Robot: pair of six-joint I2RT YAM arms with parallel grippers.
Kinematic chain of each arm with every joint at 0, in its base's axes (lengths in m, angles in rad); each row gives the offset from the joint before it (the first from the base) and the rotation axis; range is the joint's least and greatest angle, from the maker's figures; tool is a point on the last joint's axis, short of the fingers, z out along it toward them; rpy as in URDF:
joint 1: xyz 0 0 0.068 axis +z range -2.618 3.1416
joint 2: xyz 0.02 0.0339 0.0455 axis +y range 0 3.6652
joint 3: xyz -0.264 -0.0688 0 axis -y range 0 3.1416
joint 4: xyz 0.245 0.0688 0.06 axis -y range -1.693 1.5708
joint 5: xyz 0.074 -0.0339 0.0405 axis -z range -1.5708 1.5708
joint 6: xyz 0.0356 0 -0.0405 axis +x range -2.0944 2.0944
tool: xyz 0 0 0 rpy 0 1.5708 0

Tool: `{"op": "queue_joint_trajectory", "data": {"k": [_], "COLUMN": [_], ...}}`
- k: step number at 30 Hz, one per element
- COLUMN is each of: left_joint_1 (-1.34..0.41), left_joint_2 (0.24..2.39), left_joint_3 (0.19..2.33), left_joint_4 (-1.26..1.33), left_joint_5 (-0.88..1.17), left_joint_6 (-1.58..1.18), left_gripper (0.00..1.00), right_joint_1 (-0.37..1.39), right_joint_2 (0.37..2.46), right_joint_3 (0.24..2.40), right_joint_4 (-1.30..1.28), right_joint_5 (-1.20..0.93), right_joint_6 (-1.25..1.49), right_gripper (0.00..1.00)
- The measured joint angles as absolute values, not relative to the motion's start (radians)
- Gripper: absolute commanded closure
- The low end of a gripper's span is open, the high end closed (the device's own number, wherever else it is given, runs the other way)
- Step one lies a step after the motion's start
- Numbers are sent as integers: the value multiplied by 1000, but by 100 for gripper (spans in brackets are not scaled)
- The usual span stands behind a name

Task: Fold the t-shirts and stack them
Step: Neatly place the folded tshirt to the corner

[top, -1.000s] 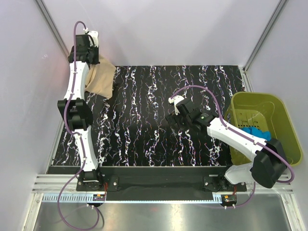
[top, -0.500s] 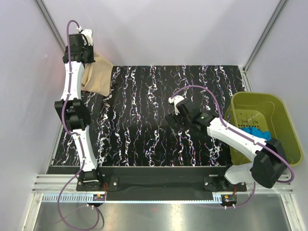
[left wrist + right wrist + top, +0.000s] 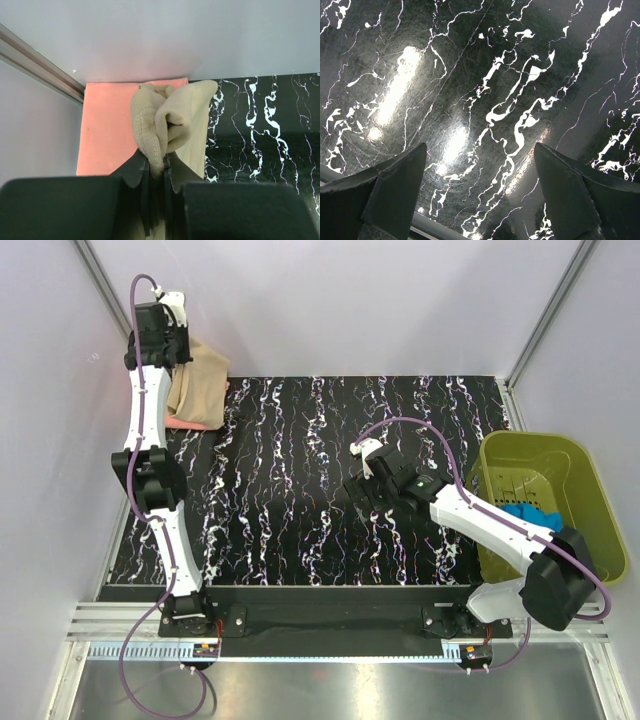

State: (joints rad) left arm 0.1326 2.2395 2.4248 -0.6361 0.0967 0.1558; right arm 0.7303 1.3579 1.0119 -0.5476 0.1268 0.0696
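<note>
Tan t-shirt (image 3: 175, 117) pinched in left gripper (image 3: 156, 166), above pink t-shirt (image 3: 107, 127), seemingly folded

One tan t-shirt (image 3: 175, 115), one pink t-shirt (image 3: 107, 125), one green basket (image 3: 575, 475)

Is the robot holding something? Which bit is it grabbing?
The left gripper pinches the tan shirt by a bunched, stitched edge, above the pink shirt. The right gripper is open and empty.
</note>
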Motion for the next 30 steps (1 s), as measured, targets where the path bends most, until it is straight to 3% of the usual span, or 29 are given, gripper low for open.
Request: {"op": "queue_joint_trajectory", "data": {"k": [30], "left_joint_1": [194], "left_joint_2": [2369], "left_joint_3": [2455], "left_joint_4": [-511], "left_joint_5": [158], "left_joint_6": [149], "left_gripper": [100], "right_joint_1": [730], "right_joint_2": [1438], "right_joint_3": [1032], "right_joint_4": [-574], "right_joint_5": [117], "right_joint_6": [69], "right_gripper": [4]}}
